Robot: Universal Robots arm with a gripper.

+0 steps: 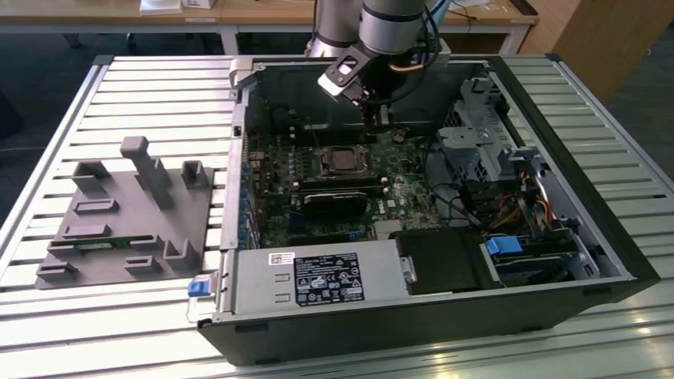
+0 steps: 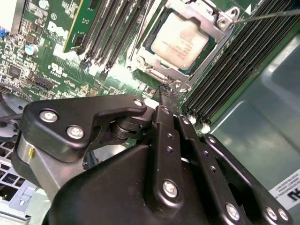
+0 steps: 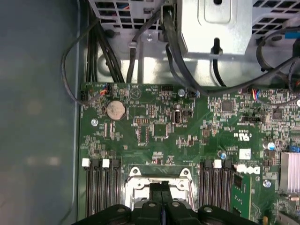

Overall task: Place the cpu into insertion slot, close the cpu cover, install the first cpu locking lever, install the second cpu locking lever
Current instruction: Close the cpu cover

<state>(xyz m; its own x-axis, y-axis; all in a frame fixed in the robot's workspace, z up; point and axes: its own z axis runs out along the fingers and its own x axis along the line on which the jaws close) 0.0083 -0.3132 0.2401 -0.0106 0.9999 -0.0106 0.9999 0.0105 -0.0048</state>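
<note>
Between memory slots [image 2: 234,65], the end effector [image 2: 167,91], pinched narrow, hangs at the edge of the cpu cover [image 2: 157,65].

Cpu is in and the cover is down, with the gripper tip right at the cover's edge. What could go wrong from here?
1. The shut gripper has its tip at the edge of the cpu cover; a sideways slip may scrape the cover or the cpu.
2. The thin locking lever stands free past the cover's corner, so the cover may lift.
3. Memory slots run close beside the cover; the gripper's wide body might knock them.
</note>
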